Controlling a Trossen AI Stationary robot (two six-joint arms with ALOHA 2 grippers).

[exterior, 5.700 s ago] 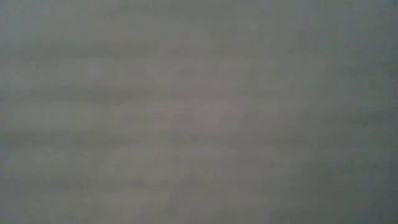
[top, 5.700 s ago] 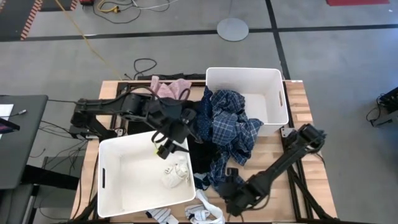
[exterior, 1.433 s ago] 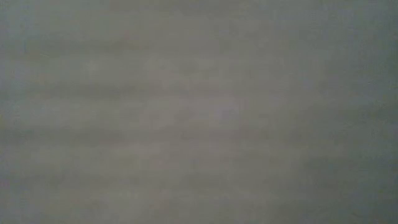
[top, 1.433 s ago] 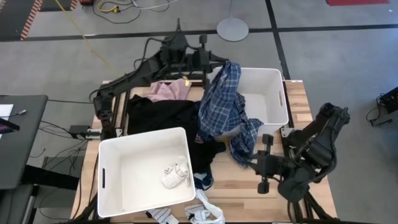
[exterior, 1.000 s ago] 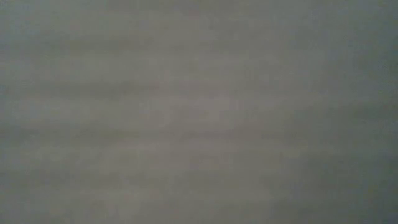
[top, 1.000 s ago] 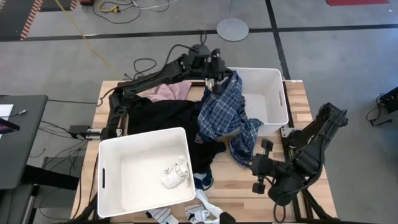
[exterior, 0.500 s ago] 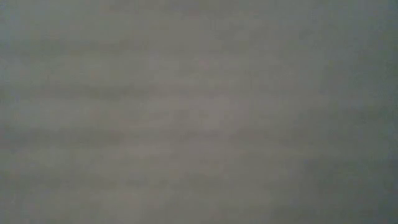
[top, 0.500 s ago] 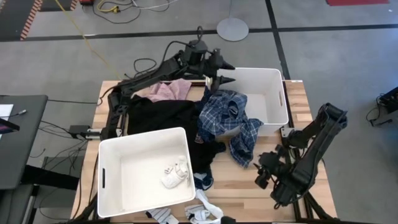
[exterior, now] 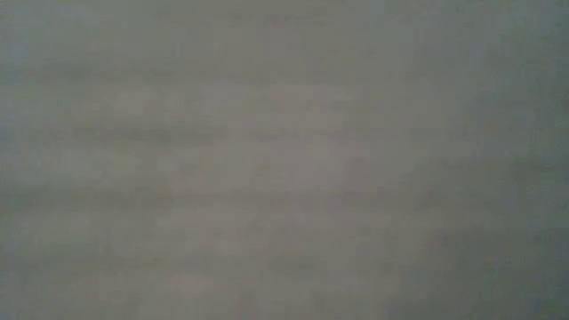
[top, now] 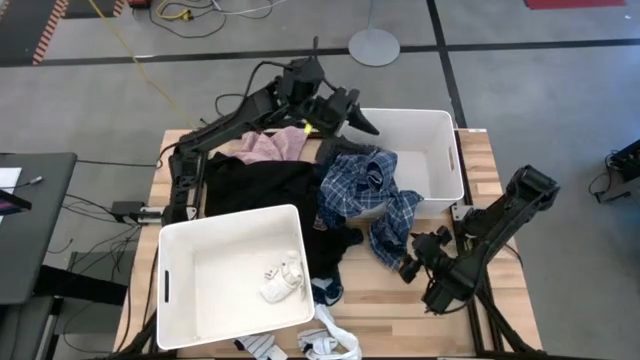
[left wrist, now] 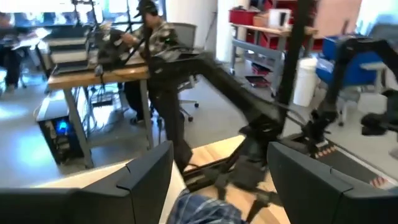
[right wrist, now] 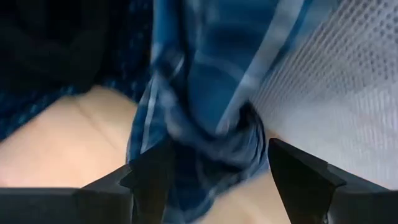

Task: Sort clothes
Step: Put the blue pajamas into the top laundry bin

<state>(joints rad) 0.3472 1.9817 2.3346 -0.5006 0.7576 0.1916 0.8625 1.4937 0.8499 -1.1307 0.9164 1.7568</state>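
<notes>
At the near edge of the desk (top: 505,175) lie small socks (top: 330,345), and another sock (top: 281,279) sits in the near bin (top: 232,278). The right claw (top: 412,264), which held the shirt's hem a second ago, now hangs low just beside that hem with its fingers (right wrist: 152,177) spread and gripping nothing; its arm has folded down toward the desk's near right corner. The plaid shirt (top: 365,195), earlier stretched up between both arms, has dropped into a heap draped over the far bin's (top: 430,150) left wall and onto the black garment (top: 262,187). The pink garment (top: 270,146) lies beyond. The left claw (top: 350,115) has let go and pulled back above the far bin's left corner, fingers (left wrist: 314,186) apart and empty.
</notes>
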